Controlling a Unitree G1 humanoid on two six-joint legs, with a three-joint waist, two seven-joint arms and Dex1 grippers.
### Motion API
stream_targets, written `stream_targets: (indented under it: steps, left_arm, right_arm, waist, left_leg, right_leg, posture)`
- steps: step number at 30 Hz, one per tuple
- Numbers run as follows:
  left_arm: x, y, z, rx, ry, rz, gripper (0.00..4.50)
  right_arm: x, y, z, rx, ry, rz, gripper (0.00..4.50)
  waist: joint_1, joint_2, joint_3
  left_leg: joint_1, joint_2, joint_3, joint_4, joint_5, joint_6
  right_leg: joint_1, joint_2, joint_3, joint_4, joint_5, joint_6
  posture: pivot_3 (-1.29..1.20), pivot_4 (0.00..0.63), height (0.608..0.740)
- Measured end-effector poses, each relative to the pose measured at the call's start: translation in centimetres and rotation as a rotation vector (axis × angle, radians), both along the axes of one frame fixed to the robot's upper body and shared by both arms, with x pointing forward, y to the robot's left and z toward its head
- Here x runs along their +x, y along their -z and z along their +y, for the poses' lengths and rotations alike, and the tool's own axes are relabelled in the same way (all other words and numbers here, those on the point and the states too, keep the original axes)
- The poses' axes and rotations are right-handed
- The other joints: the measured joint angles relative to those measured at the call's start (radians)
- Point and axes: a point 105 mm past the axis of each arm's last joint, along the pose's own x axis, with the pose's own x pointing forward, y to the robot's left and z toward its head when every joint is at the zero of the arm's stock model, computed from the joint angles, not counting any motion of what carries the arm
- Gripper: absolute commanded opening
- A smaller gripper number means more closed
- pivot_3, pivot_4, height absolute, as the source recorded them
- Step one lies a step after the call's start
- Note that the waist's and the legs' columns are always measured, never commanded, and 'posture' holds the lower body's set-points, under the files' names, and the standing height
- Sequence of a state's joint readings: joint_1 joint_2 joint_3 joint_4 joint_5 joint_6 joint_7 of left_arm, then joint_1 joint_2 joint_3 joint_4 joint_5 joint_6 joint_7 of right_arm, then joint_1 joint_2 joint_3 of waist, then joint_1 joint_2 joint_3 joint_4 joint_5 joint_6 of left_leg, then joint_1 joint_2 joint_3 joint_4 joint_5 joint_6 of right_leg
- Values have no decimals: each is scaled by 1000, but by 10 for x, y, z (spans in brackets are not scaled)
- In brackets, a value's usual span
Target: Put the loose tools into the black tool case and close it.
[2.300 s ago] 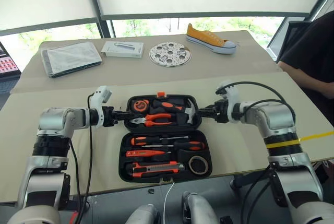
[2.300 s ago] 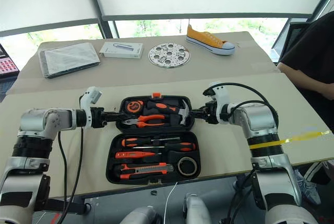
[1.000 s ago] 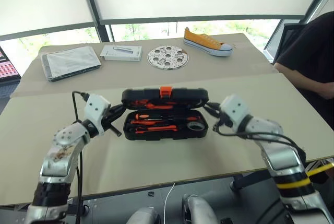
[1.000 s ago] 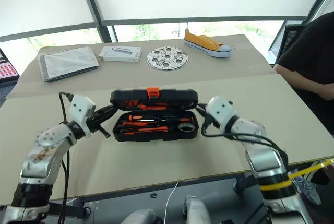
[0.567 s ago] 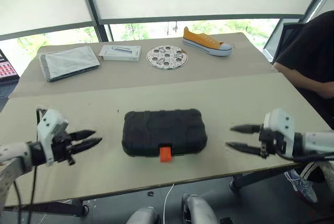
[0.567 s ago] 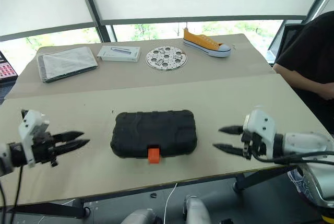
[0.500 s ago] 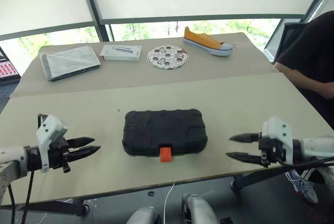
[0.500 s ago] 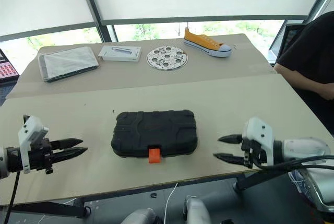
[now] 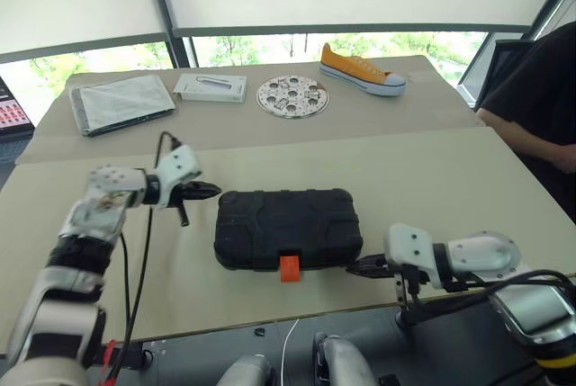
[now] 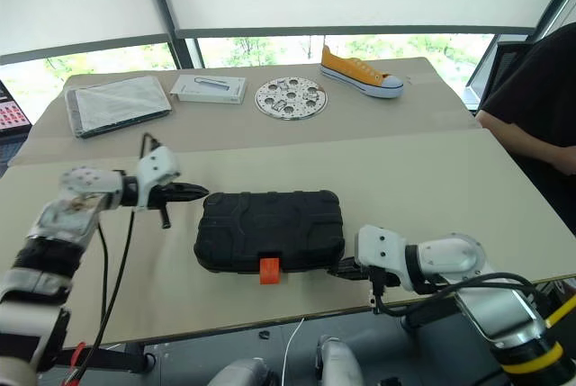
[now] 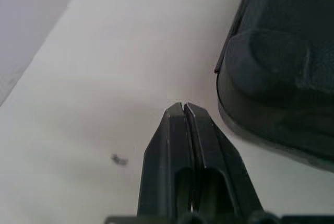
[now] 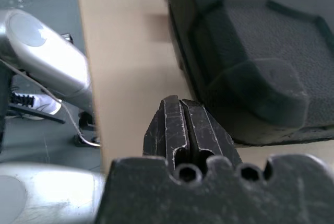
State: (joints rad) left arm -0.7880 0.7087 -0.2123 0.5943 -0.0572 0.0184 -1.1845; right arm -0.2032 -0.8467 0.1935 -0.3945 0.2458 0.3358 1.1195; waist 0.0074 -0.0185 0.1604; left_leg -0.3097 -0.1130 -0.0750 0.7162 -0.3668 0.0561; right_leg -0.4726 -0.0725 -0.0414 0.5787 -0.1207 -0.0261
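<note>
End effectors both pinched closed, one at each end of the closed case

Left end effector sits just off the left end of the black tool case, right end effector by its front right corner, neither holding anything. Case lies lid-down-shut mid surface, orange latch facing the robot. No brand or writing readable on it. Further back: grey folded cloth, white box, round perforated disc, yellow sneaker.
</note>
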Motion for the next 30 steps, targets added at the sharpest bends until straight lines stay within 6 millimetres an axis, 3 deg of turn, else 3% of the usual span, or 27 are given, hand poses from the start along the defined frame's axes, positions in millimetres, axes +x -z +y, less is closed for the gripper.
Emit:
stream_targets:
  steps: [5, 6, 11, 13, 16, 18, 20, 22, 26, 30]
  left_arm:
    - [3, 2, -11, 95, 128, -14, 57]
    - [-5, 3, -11, 125, 198, -2, 57]
    - [-39, 11, -6, 177, 372, 104, 57]
    - [-38, 6, -7, 122, 345, 157, 57]
    - [-29, -25, -13, 11, 297, 162, 57]
    - [-34, -50, -27, -72, 339, 182, 57]
    - [-47, -61, -44, -99, 419, 197, 57]
    - [-59, -52, -65, -67, 514, 203, 57]
    - [-71, -9, -101, -21, 618, 232, 57]
    - [-66, -5, -110, 146, 712, 4, 57]
  right_arm:
    - [18, 12, 8, -26, 41, -20, 0]
    - [31, 15, 3, -37, 112, -48, 0]
    - [57, 9, -23, -65, 275, -125, 0]
    - [50, 3, -34, -43, 291, -110, 0]
    - [31, -6, -31, 15, 241, -61, 0]
    - [11, -9, -33, 40, 211, 2, 0]
    - [-1, -14, -33, 61, 195, 40, 0]
    - [-10, -20, -26, 91, 170, 53, 0]
    - [-15, -22, -12, 119, 144, 55, 0]
    - [-5, -32, 7, 176, 122, 33, 0]
  waist:
    - [-11, 0, 0]
    - [-12, 0, 0]
    - [-10, 0, 0]
    - [5, 0, 0]
    - [8, 0, 0]
    - [6, 0, 0]
    - [4, 0, 0]
    - [3, 0, 0]
    - [5, -1, 0]
    - [5, 4, -3]
  left_leg:
    - [-7, 1, 0, 7, 0, 0]
    - [-7, 1, 0, 8, 0, 0]
    - [-9, 1, 0, 6, 0, 1]
    - [-14, 1, -2, 10, 0, 1]
    - [-24, -2, -3, 19, 0, 1]
    - [-25, -3, -3, 21, 0, 1]
    - [-24, -4, -3, 21, 0, 1]
    - [-20, -4, -2, 21, 0, 1]
    - [-12, 0, -2, 17, 0, 1]
    - [-2, 4, -1, 11, -1, 2]
  right_leg:
    - [-4, -1, 0, 0, 3, -1]
    - [-4, -1, 0, 1, 3, -1]
    - [-8, 1, 1, 2, 3, -1]
    - [-13, 2, -2, 3, 3, -1]
    - [-20, -2, -5, 14, 4, -2]
    - [-19, -4, -4, 15, 4, -2]
    - [-18, -5, -2, 15, 5, -1]
    - [-17, -5, 0, 13, 5, 0]
    - [-7, -2, 1, 9, 5, 0]
    - [4, 1, 1, 1, 4, 0]
  posture:
    - [0, 150, 737]
    - [0, 150, 737]
    - [0, 150, 737]
    - [0, 150, 737]
    - [0, 150, 737]
    - [0, 150, 737]
    - [0, 150, 737]
    - [0, 150, 737]
    - [0, 150, 737]
    - [0, 150, 737]
